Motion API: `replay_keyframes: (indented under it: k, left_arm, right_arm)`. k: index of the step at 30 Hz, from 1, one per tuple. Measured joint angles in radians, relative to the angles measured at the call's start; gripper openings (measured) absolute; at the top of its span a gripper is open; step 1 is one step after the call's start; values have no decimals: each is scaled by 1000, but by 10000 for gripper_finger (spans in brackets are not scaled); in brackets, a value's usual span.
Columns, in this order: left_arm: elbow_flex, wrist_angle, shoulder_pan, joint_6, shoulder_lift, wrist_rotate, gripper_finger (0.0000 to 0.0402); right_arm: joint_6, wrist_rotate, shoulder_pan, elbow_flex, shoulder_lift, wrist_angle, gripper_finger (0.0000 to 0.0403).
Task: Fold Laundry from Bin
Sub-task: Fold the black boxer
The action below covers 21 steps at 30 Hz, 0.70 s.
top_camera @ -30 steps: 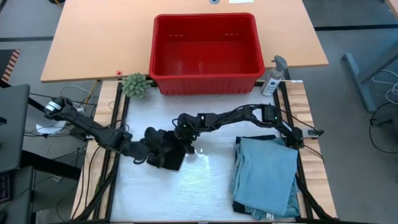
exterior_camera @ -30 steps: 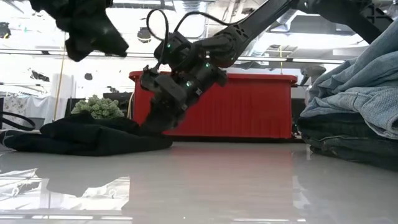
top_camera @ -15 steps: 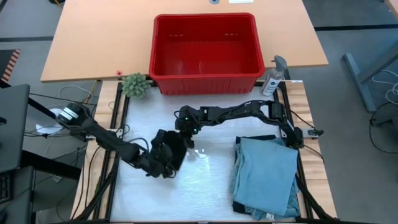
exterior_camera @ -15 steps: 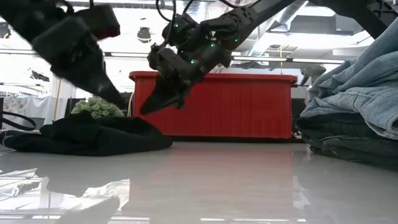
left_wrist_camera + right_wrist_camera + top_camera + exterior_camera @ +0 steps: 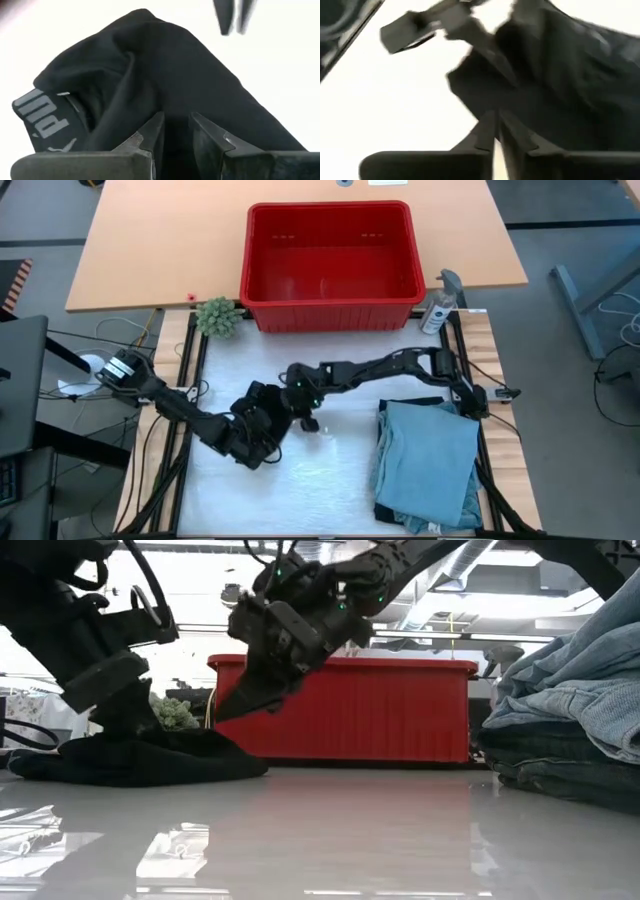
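A: Nearest the left gripper (image 5: 172, 131), what could go wrong?

B: Its fingers stand a narrow gap apart, pressed down on the small black item (image 5: 165, 75), which lies directly under and ahead of them. I can't tell whether any cloth is pinched between them. If only a thin ridge is caught, a lift would likely let it slip, or drag the whole bundle crooked across the white mat (image 5: 330, 490).

A: And the right gripper (image 5: 496, 131)?

B: Fingers nearly together, nothing held as far as I can see. In the low view it hangs tilted just above the black item's far edge, clear of the cloth. The two grippers are close together, so I'd judge a collision possible if both go for the same fold.

A: Beyond them?

B: To the right gripper's outer side, well apart, sits the folded stack of light blue denim pieces (image 5: 428, 460); a wide sweep might knock it. Farther off, past both grippers, the red bin (image 5: 330, 305) looks empty, so this is probably the last garment.
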Motion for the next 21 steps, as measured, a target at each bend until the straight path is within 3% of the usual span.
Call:
replay_keyframes:
  k: [3,8,12,21]
  left_arm:
    - [0,30,-10,12,0,9,77]
    - [0,26,-33,5,0,11,77]
    - [0,23,-45,3,0,19,77]
    - [0,23,-52,-8,0,19,77]
  right_arm:
    - [-129,45,41,0,-11,9,93]
    - [-404,281,109,1,-15,-27,197]
    - [-477,392,132,1,-2,13,263]
    - [-539,369,128,1,-2,9,281]
